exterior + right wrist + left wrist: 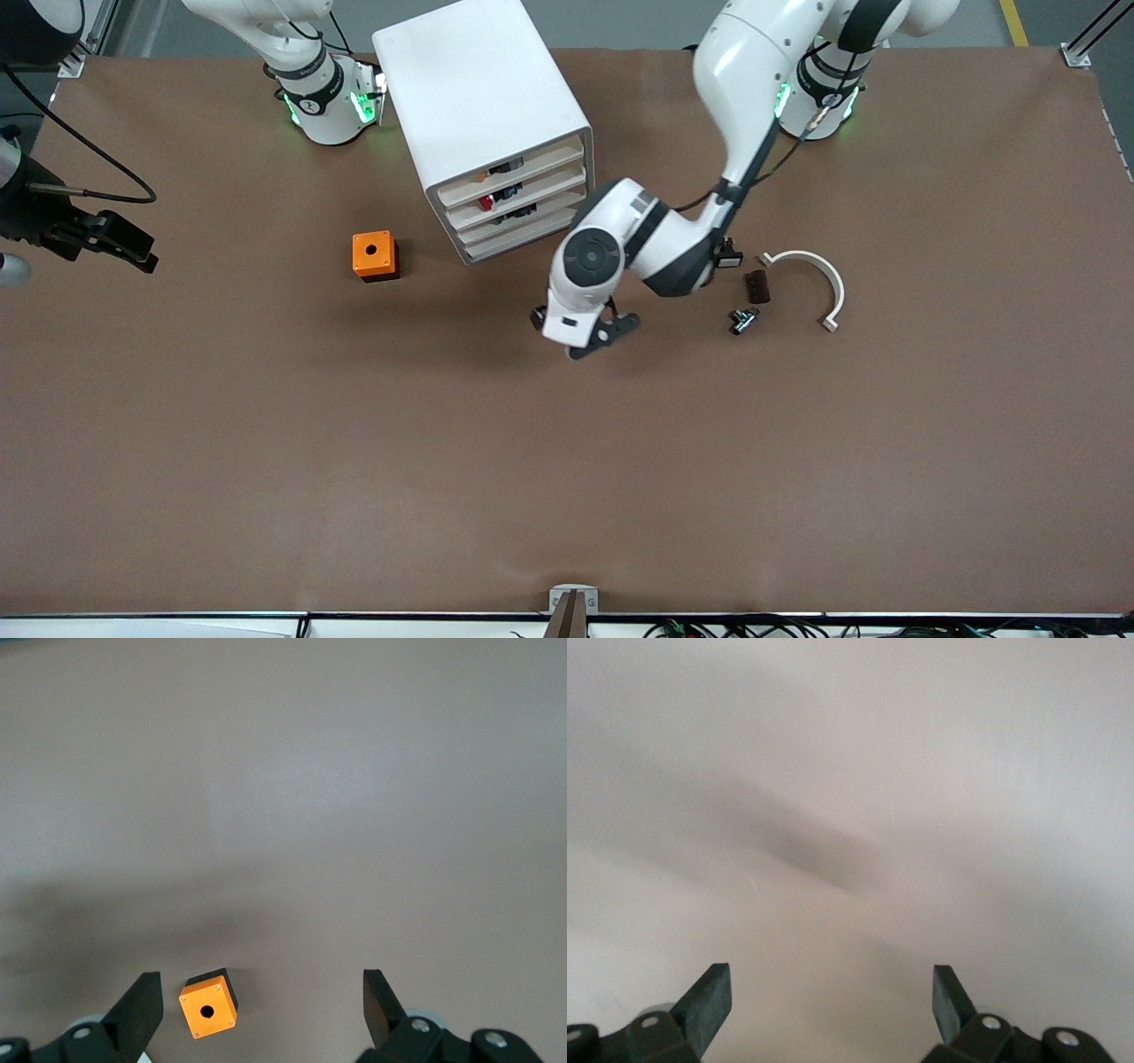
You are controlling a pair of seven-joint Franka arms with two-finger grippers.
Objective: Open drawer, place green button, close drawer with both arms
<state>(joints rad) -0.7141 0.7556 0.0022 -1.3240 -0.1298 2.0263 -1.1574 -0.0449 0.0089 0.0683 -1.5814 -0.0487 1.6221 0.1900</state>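
Beside cabinet (493,124), left gripper (592,335) fingers apart, empty; button (742,320) lies apart toward left arm's end.

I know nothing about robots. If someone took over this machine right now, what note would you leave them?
Left gripper: open, empty, over the table in front of the cabinet.
Right gripper: open, empty, over the right arm's end of the table, near the orange cube.
Drawer: looks shut.
Button: on the table, toward the left arm's end.
Done: nothing.
Left: open drawer, put button in, close it.
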